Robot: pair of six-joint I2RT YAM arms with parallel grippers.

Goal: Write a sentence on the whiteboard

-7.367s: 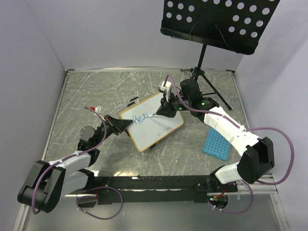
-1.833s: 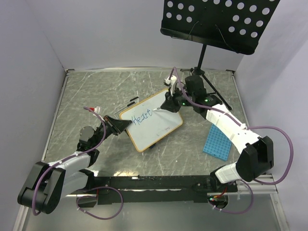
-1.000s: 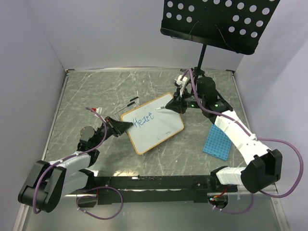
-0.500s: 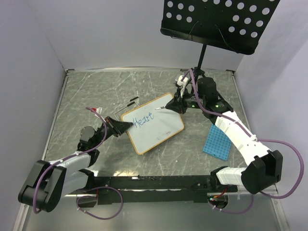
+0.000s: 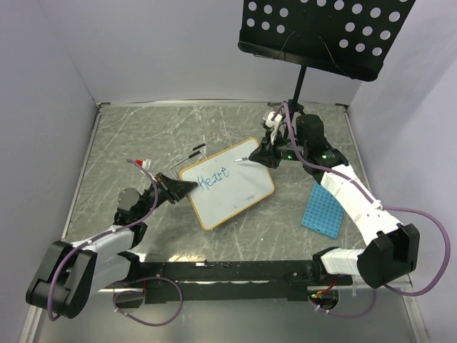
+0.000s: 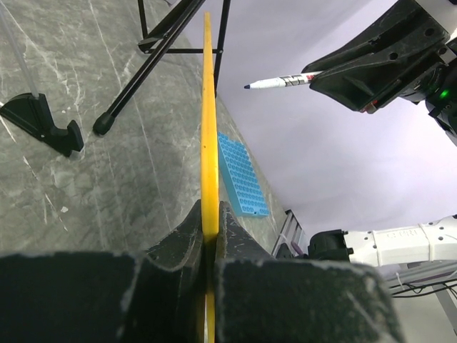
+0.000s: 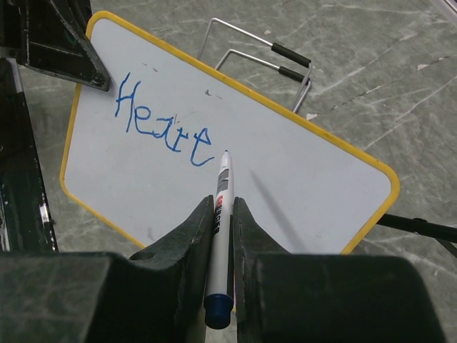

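Top view: the board point(image 5: 232, 191) sits mid-table, its left edge pinched by the left gripper point(image 5: 179, 187). Blue lettering point(image 5: 213, 176) on its upper left reads "Heart". The right gripper point(image 5: 261, 153) clasps a marker point(image 5: 245, 158) over the board's far corner. A blue tray point(image 5: 323, 212) lies apart to the right.

Left wrist: the fingers clamp the board's yellow frame, seen edge-on. The marker tip points toward the board's face but stands clear of it.

Right wrist: the jaws squeeze the marker's barrel. Its tip is just beside the last letter.
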